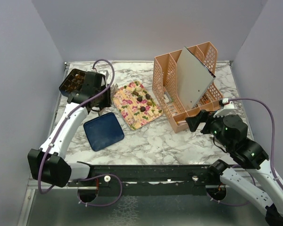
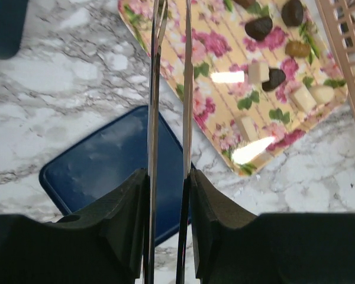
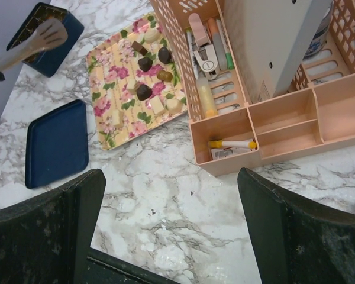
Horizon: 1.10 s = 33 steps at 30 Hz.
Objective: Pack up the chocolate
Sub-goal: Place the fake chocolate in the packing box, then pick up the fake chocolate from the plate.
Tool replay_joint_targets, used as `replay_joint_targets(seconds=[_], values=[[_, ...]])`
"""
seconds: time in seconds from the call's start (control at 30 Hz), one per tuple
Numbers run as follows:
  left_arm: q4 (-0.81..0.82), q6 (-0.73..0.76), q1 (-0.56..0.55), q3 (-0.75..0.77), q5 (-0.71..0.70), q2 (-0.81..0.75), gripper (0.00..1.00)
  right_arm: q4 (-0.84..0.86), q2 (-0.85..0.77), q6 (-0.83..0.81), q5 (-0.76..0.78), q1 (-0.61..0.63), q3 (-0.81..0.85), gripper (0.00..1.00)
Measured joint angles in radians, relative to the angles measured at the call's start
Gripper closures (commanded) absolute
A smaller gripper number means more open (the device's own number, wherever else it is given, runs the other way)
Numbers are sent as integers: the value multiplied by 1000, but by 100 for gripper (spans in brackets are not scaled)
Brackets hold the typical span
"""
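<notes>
Left hand (image 2: 168,195), half-closed on tongs (image 2: 155,89), is nearer; chocolate (image 2: 260,27) lies at one o'clock. Right hand (image 3: 171,225) gapes empty.

The chocolate (image 1: 140,98) lies on the tray (image 1: 124,104), between the lid (image 1: 104,131) and the organizer (image 1: 163,77).

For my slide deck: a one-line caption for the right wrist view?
Open right gripper hovers over marble table; chocolates on a floral tray, blue lid, peach organizer beyond.
</notes>
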Motion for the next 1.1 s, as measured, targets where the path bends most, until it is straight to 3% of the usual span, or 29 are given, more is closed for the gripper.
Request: replay_joint_targets(seconds=[0.43, 0.83, 1.1], values=[[-61, -130, -309, -150, -88, -97, 63, -23, 14, 0, 30, 0, 27, 2], [-116, -243, -581, -126, -296, 24, 59, -23, 38, -15, 35, 0, 31, 2], [-153, -268, -659, -80, -378, 90, 57, -23, 40, -19, 42, 0, 34, 2]])
